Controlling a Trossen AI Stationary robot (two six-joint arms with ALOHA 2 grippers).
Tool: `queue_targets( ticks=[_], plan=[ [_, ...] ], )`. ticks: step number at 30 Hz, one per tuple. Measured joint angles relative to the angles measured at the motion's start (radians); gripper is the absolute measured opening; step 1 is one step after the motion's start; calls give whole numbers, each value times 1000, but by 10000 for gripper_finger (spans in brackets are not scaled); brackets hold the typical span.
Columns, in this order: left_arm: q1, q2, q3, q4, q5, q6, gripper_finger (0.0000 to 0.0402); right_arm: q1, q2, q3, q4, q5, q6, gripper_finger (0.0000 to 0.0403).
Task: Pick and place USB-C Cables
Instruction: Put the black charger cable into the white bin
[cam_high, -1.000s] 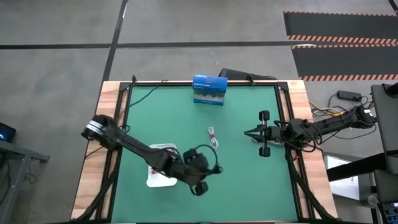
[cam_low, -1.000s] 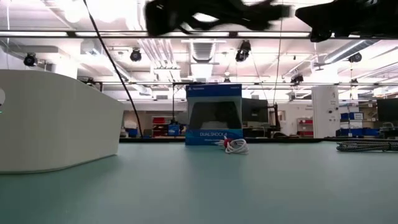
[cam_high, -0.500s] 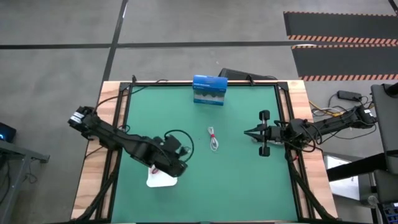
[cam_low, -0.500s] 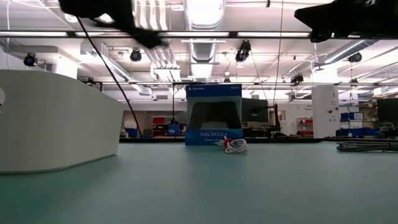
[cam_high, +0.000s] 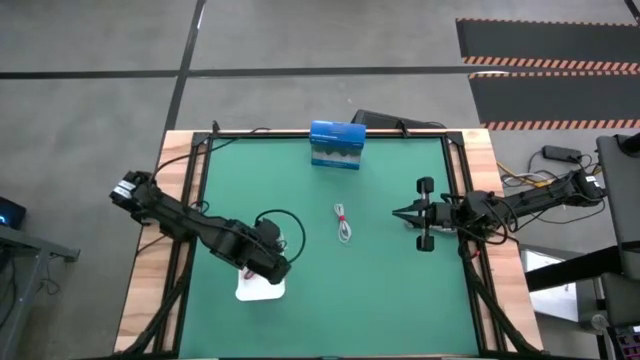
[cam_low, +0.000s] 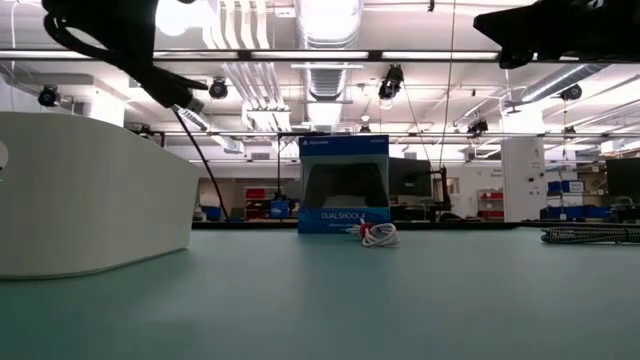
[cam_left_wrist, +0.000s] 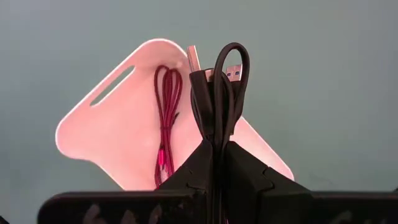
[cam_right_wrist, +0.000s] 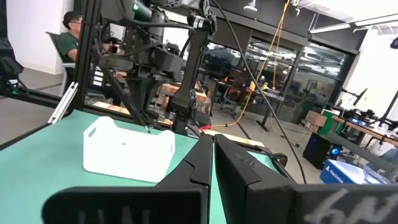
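Note:
My left gripper (cam_left_wrist: 215, 146) points down over the white tray (cam_left_wrist: 118, 130) and is shut on the black USB-C cable bundle (cam_left_wrist: 219, 87). In the high view it (cam_high: 272, 266) hovers over the tray (cam_high: 250, 290) near the table's near left part. The pink-red cable (cam_left_wrist: 166, 118) lies flat on the tray's floor. The white cable (cam_high: 343, 222) lies on the green mat mid-table, also seen in the low view (cam_low: 379, 235). My right gripper (cam_high: 400, 213) waits shut at the right side, above the mat. My left gripper pinches the black cable bundle between its two fingers, by the bundle's upper part (cam_left_wrist: 214, 134). The fingers come from above, pointing down, along the bundle. The looped end (cam_left_wrist: 233, 53) hangs below the fingertips over the tray's far part, several strands together; whether it touches the tray I cannot tell.
A blue box (cam_high: 337, 145) stands upright at the far edge of the mat, behind the white cable. A braided cable (cam_low: 590, 234) lies at the table's right edge. A person (cam_right_wrist: 73, 34) sits beyond the table's left side. Wooden rails frame the mat.
My left gripper has carried the black cable from near the table's near middle toward the left edge, ending over the white tray. It has slowed in the last half second. The bundle has stayed pinched and lifted. My right arm has kept still.

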Motion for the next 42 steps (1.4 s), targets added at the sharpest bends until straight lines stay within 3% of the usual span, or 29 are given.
queue_targets(
  ticks=[19,42],
  plan=[
    [-2,1,-69,-43,52,-68,18,0,0,0,-1,0,0,9],
    [-6,13,-222,81,64,-69,18,0,0,0,-22,0,-1,9]
  ],
)
